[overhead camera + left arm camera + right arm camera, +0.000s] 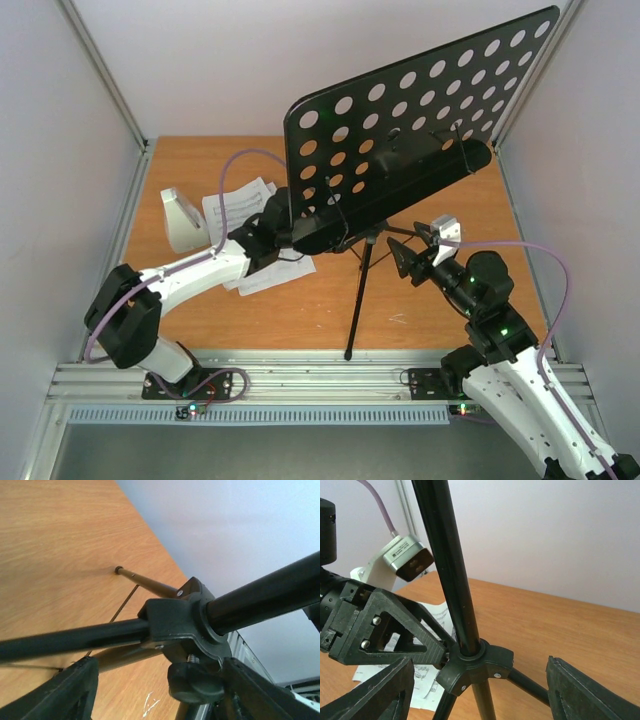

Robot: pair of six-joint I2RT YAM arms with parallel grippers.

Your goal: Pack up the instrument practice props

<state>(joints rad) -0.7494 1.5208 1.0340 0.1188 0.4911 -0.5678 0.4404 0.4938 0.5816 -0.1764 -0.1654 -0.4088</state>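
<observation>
Music stand (420, 130): one, upright on its tripod at the middle of the table (300, 310). One metronome (182, 220) sits by the left edge, beside overlapping sheet-music pages (235, 205), too layered to count. Left gripper (159, 670) reaches in low, fingers apart around the shaft clamp. Right gripper (480, 665) hovers short of the leg hub, fingers apart.

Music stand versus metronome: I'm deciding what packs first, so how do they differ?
The music stand is black with a perforated desk; the metronome is plain pale grey. The music stand rises tall on tripod legs; the metronome is small and low. The left gripper and right gripper flank the music stand's pole; the metronome sits apart, untouched. Both rest on the table.
</observation>
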